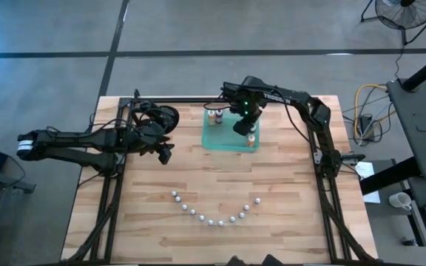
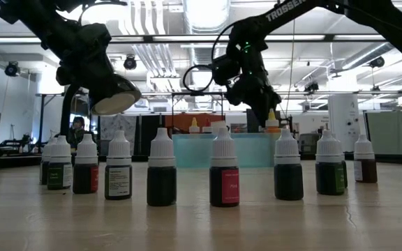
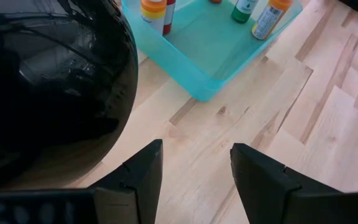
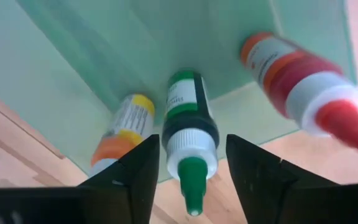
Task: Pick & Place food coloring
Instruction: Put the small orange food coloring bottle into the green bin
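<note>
While the left arm waits over the left half of the light wooden slatted table (image 1: pixel 220 185), its left gripper (image 1: pixel 166 154) hangs above bare boards just left of the flat translucent green tray (image 1: pixel 214 137); in the left wrist view its two dark fingers (image 3: pixel 138 177) stand well apart with nothing between them.

An arc of small white-capped dark bottles (image 1: pixel 211 219) curves across the near-middle of the table, standing upright and spaced apart; the low view shows them as a row (image 2: pixel 161 177) in front of the tray.

Up against the tray's far-left corner stand an orange bottle and a red one.

Right gripper (image 1: pixel 241 124) hovers over the tray's right part. In the right wrist view its fingers flank a green-capped dropper bottle (image 4: pixel 189 134) without touching it; a visible gap shows on either side, so the jaws are parted around it, not gripping. The bottle stands on the tray floor. Beside it are an orange-and-yellow bottle (image 4: pixel 120 134) on one side and a red-capped bottle (image 4: pixel 303 87) on the other, all inside the tray. From above, an orange-topped bottle (image 1: pixel 251 138) shows clear of the gripper, near the tray's near-right corner.
</note>
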Motion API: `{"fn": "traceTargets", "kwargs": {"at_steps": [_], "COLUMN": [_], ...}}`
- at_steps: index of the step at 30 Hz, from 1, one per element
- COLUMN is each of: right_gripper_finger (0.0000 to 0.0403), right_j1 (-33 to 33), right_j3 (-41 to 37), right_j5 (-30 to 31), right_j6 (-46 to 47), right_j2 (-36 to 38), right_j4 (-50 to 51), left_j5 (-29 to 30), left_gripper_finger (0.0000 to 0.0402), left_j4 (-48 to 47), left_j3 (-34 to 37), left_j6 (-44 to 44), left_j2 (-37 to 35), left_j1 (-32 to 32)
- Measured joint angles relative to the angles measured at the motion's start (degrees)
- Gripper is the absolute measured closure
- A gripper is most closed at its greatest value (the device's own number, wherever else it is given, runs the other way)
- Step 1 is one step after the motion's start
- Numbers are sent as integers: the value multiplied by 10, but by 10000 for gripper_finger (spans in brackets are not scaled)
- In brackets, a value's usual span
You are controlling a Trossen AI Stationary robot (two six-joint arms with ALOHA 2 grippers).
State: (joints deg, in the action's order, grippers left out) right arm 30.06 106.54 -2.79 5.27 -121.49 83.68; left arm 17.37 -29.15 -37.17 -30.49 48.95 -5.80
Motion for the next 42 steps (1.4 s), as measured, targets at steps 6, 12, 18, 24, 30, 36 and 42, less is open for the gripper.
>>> {"fn": "traceTargets", "kwargs": {"at_steps": [6, 12, 18, 24, 30, 36, 42], "right_gripper_finger": [210, 209, 214, 218, 218, 218, 218], "right_j1": [0, -3, -34, -86, -142, -226, -325], "right_j3": [38, 96, 174, 262, 280, 277, 236], "right_j5": [0, 0, -8, -5, 0, 38, 87], "right_j6": [2, 5, -30, -58, -29, 37, 94], "right_j2": [0, 2, 2, 7, 46, 72, 105], "right_j4": [-2, -3, -33, -32, -11, 66, 62], "left_j5": [0, 1, 3, 1, 1, 0, -1], "left_gripper_finger": [239, 239, 239, 239, 239, 239, 239], "left_j4": [0, 12, 12, 12, 12, 11, 1], "left_j3": [0, 0, 0, 0, 0, 0, 0], "left_j6": [0, 1, 13, 18, 23, 14, 20], "left_j2": [0, 0, 0, 0, 0, 0, 0], "left_j1": [0, 0, 0, 2, 16, 31, 34]}}
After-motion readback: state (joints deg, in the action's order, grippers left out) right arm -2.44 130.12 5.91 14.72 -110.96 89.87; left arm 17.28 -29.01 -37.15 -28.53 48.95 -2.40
